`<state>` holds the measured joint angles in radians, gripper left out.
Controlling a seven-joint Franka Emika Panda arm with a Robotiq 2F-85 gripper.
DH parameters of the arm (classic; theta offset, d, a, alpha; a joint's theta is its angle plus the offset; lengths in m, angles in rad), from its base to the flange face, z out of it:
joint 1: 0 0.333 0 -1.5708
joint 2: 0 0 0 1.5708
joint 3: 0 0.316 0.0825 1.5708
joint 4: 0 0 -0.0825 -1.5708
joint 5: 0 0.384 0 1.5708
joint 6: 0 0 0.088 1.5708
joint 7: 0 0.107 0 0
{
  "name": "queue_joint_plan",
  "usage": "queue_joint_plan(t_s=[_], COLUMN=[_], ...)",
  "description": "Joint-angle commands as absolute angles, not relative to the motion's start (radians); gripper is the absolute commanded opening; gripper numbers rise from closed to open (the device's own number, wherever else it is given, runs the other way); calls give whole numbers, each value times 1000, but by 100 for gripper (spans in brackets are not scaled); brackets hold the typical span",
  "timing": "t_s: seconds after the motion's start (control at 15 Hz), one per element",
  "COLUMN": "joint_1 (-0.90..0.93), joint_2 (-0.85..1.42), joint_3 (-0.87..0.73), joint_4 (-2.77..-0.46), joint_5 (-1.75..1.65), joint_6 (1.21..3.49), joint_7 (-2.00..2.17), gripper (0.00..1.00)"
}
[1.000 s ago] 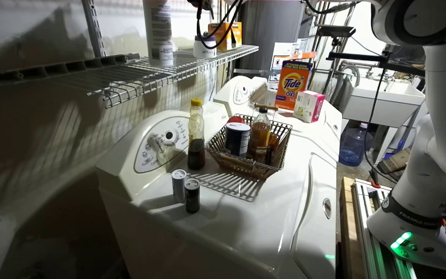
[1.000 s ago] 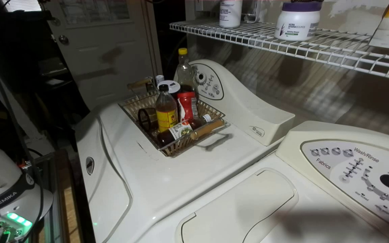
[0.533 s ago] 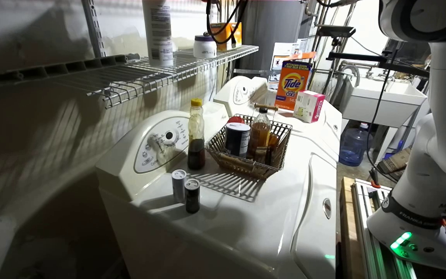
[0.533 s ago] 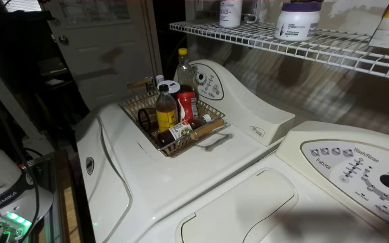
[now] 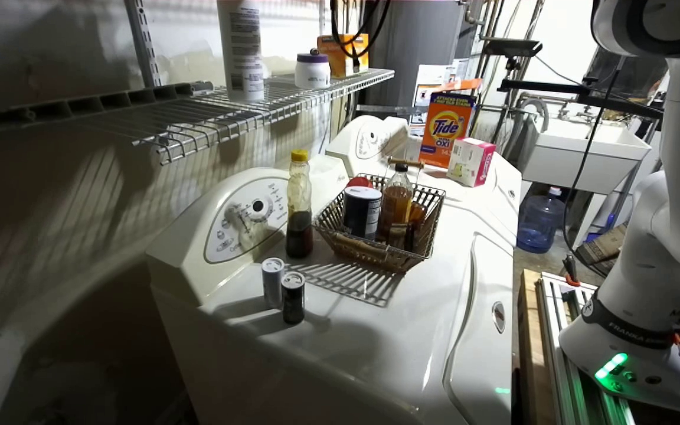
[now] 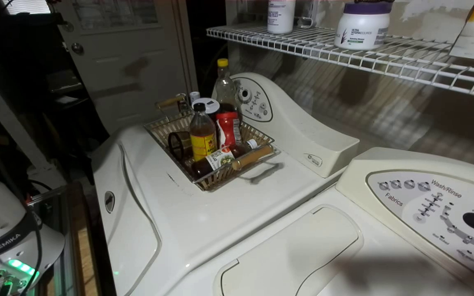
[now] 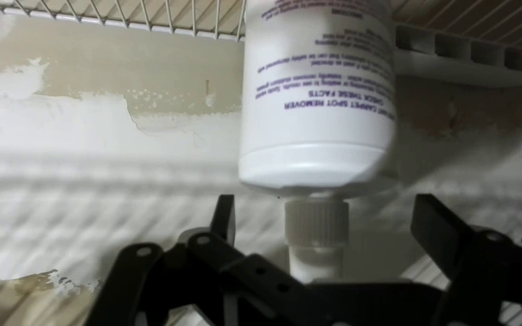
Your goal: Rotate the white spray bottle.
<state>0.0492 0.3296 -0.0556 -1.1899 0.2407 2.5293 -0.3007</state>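
one white spray bottle (image 7: pixel 317 113), two fingers (image 7: pixel 437 231), two shakers (image 5: pixel 293 300), one basket (image 5: pixel 369 257)

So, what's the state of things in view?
Gripper: open, holding nothing
White spray bottle: upright
Purple-topped jar: lidded, upright
Yellow-capped bottle: upright, partly full
Yellow-labelled bottle: capped, upright
White-capped bottle: slanted
Red container: upright
Dark canister: lidded, upright
Pale shaker: upright
Dark shaker: upright
Blue jug: capped, upright
Washer lid: shut
Base light: green, lit

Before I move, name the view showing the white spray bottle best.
The wrist view: the white spray bottle is largest there, collar and label showing, base cropped. Both exterior views show only its lower body, top cut off.
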Motion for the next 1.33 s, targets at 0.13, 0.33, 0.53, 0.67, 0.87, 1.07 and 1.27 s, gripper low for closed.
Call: queue_joint_plan(t_s=[0.13, 0.33, 0.53, 0.67, 0.87, 1.07, 1.27], joint_1=[63, 72, 97, 111, 113, 121, 128], joint_2=[245, 210, 163, 135, 88, 40, -4], joint_3=[-54, -62, -83, -89, -68, -60, -60], joint_4=[-1248, -1274, -1321, -1350, -1401, -1464, -1526], joint_5=[230, 203, 94, 14, 6, 13, 10], joint_6=[2409, 2372, 2333, 2305, 2279, 2285, 2302], joint_7=[-278, -266, -206, -156, -152, -141, -120], gripper=[100, 100, 100, 100, 100, 100, 100])
